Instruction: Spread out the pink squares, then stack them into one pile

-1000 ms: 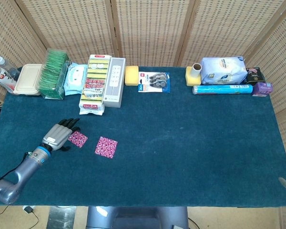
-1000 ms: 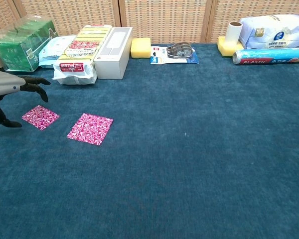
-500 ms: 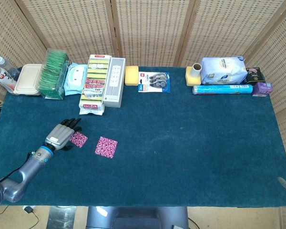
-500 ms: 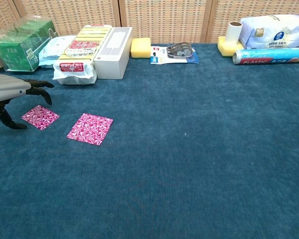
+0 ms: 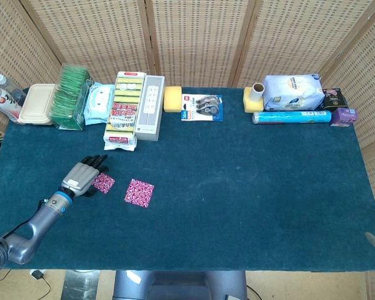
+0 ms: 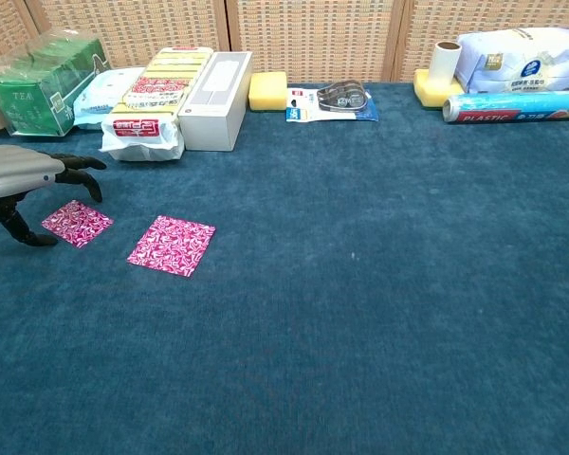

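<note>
left hand empty, fingers spread at the nearer pink square, second pink square just beside

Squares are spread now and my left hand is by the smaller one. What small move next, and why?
Probably close the left hand's fingers on the nearer pink square. The hand is open at its left edge, holding nothing, and the other square lies apart to its right, so stacking needs one picked up first.
</note>
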Robot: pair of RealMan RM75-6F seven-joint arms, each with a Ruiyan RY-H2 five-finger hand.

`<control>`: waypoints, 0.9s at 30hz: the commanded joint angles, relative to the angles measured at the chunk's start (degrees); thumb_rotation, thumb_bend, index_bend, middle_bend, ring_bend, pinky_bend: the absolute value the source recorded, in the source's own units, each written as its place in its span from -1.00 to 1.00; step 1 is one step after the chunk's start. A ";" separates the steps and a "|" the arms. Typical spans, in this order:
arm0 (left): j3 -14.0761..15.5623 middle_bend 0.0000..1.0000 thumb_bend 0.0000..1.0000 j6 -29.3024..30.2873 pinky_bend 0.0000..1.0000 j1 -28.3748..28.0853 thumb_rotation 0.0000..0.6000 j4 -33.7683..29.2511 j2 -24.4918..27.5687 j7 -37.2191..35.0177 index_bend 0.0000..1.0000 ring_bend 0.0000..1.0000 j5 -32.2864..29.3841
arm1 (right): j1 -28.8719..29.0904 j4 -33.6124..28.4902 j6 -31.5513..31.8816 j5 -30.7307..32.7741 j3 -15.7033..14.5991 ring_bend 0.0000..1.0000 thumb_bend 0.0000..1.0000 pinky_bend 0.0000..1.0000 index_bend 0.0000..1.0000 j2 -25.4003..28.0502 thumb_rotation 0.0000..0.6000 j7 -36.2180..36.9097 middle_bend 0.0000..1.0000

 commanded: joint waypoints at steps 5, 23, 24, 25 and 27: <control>-0.59 -1.00 -0.47 -0.25 -0.82 0.04 1.00 -0.09 -0.45 0.97 -0.41 -1.00 -0.49 | -0.08 0.08 0.15 0.06 0.08 -1.00 -0.95 -1.00 -0.58 0.10 1.00 0.35 -0.90; -1.83 -1.00 -0.44 0.81 -0.82 0.55 1.00 -2.28 0.63 1.47 -0.16 -1.00 -0.49 | -0.09 0.13 0.16 0.01 0.10 -1.00 -0.95 -1.00 -0.58 0.13 1.00 0.42 -0.90; -1.99 -1.00 -0.44 0.90 -0.82 0.46 1.00 -2.99 1.02 1.57 -0.16 -1.00 -0.48 | -0.08 0.12 0.14 -0.04 0.07 -1.00 -0.95 -1.00 -0.58 0.12 1.00 0.39 -0.90; -2.17 -1.00 -0.44 0.96 -0.82 0.35 1.00 -3.82 1.41 1.75 -0.16 -1.00 -0.51 | -0.07 0.10 0.12 -0.09 0.05 -1.00 -0.95 -1.00 -0.58 0.11 1.00 0.37 -0.90; -2.45 -1.00 -0.44 0.95 -0.82 0.16 1.00 -5.10 1.93 2.09 -0.16 -1.00 -0.61 | -0.06 0.08 0.12 -0.14 0.03 -1.00 -0.95 -1.00 -0.58 0.10 1.00 0.32 -0.89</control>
